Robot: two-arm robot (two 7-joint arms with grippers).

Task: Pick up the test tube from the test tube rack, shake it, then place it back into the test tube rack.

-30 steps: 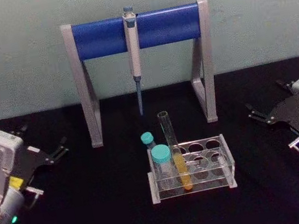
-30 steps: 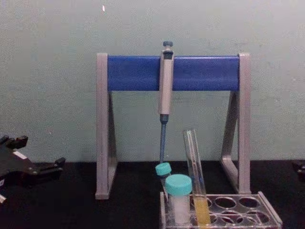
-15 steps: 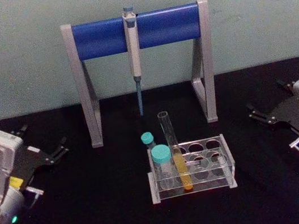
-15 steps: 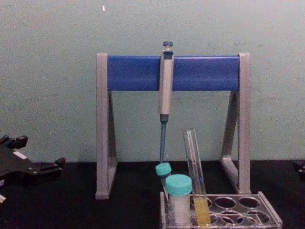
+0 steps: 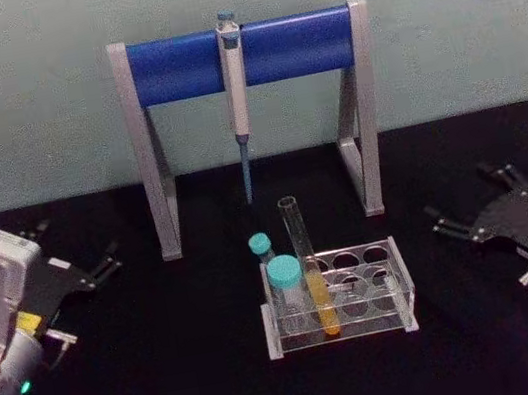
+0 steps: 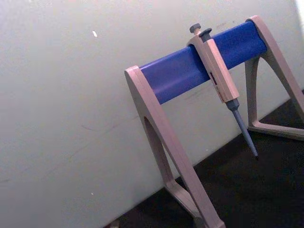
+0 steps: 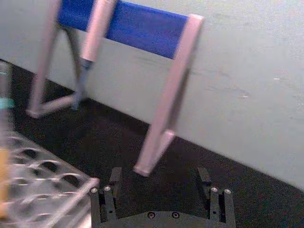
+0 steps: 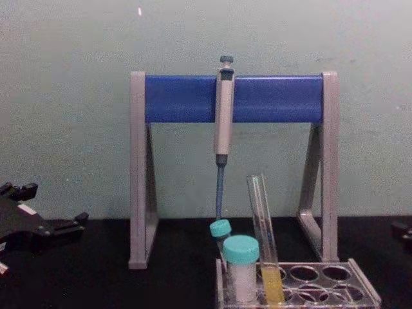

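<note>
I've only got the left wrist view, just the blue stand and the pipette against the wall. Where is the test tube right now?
Observer: The test tube stands leaning in the rack, in front of the stand, right beside a teal-capped tube.
Operator: Is a gripper holding it?
Observer: No. Both are open and apart from it: the right gripper off to the rack's right, the left gripper off to its left.
</note>
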